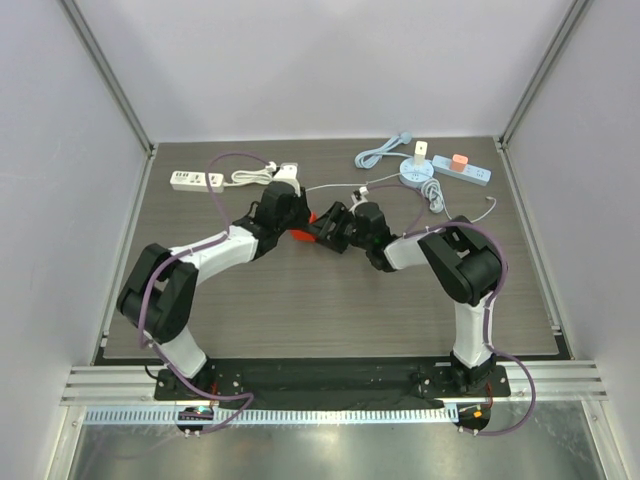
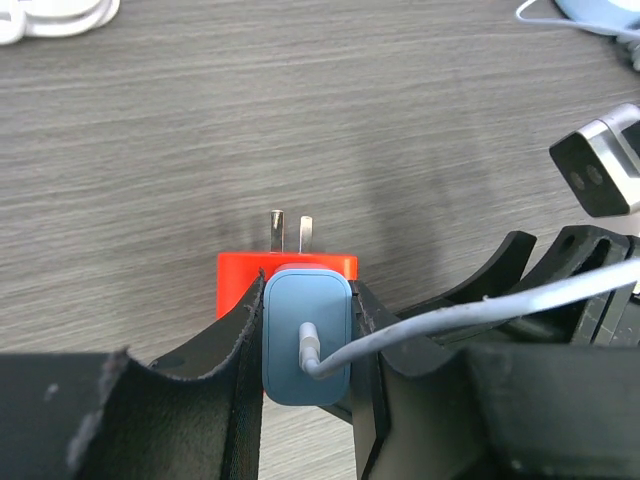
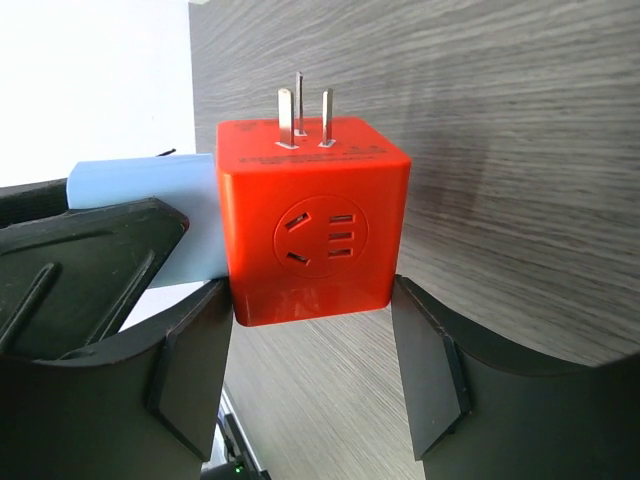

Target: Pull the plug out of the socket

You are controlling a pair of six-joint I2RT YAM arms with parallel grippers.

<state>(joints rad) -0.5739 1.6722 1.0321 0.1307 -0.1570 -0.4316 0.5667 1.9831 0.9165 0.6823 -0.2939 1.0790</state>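
Note:
A red cube socket (image 3: 312, 225) with bare metal prongs on top hangs just above the table at mid-table (image 1: 300, 236). A light-blue plug (image 2: 307, 335) with a grey cable (image 2: 480, 308) is pushed into its side. My left gripper (image 2: 308, 290) is shut on the blue plug, one finger on each side. My right gripper (image 3: 312, 300) comes from the opposite side, and its fingertips (image 3: 205, 330) press against both sides of the cube's near end. In the top view the two grippers (image 1: 315, 228) meet head-on over the socket.
A white power strip (image 1: 196, 180) lies at the back left. A blue power strip (image 1: 462, 168) with an orange plug, a round blue hub (image 1: 418, 172) and coiled cables (image 1: 432, 195) lie at the back right. A thin cable runs from there toward the grippers.

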